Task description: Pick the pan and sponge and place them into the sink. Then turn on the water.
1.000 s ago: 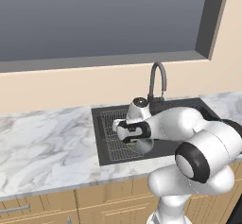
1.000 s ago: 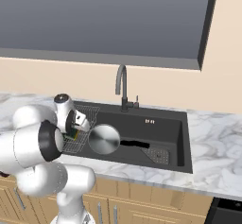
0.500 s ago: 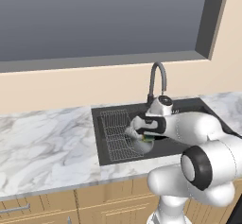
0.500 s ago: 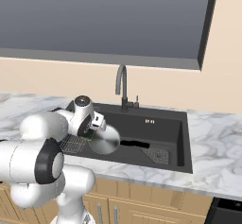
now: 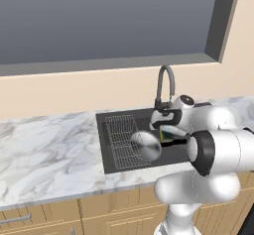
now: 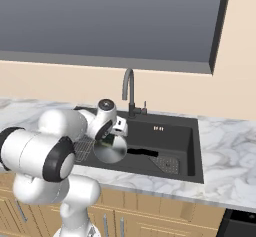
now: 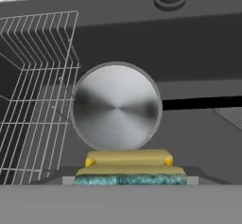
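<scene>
Here, starting at the left, a marbled countertop (image 5: 44, 149) runs up to the sink (image 5: 110, 157), a dark recessed basin set under a wide window (image 5: 99, 21). A wire rack (image 5: 124, 140) sits in the basin's left part, its thin white bars also plain in the hand view (image 7: 38, 95). Just right of the rack lies the pan (image 5: 146, 146), its round shiny face turned up and its black handle (image 7: 201, 103) stretching off to the right across the basin floor; the right base view shows the same pan (image 6: 110, 150) near the middle of the sink (image 6: 192, 171). Behind the basin rises the dark arched faucet (image 5: 165, 84). Right of the pan, the gripper (image 5: 169, 130) hangs over the basin with the sponge (image 5: 167, 134) clamped between its fingers, the yellow block with a green layer. In the hand view the sponge (image 7: 130, 168) sits at the bottom edge, just below the pan (image 7: 116, 106). A drain grate (image 6: 165, 164) lies in the basin's right part.
</scene>
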Robot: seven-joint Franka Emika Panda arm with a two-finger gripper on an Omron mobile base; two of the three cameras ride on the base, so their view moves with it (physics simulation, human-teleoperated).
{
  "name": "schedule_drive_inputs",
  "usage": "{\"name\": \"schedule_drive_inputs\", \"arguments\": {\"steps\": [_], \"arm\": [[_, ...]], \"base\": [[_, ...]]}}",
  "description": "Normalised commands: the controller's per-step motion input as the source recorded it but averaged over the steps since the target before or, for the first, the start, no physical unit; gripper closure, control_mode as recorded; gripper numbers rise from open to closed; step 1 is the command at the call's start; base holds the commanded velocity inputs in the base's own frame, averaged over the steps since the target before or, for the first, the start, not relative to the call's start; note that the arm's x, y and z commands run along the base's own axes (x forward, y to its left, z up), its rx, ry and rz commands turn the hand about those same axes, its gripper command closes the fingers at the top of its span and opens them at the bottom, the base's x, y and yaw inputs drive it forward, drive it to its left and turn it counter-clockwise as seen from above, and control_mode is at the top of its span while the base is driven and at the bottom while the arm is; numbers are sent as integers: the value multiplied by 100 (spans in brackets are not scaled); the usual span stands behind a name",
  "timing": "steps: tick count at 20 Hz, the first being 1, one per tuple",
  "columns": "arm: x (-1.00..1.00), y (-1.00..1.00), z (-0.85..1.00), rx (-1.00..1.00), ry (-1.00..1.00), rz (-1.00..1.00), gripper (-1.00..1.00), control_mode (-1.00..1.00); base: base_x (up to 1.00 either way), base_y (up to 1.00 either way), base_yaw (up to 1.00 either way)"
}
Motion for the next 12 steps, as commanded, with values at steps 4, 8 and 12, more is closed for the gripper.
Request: {"name": "schedule_drive_inputs", "arguments": {"steps": [4,8,12], "arm": [[26,-52,0,0,1,4,100,-100],[14,-48,-14,-1,0,7,100,-100],[5,-41,-29,-4,0,10,100,-100]], "base": [[0,0,0],[0,0,0],[0,0,0]]}}
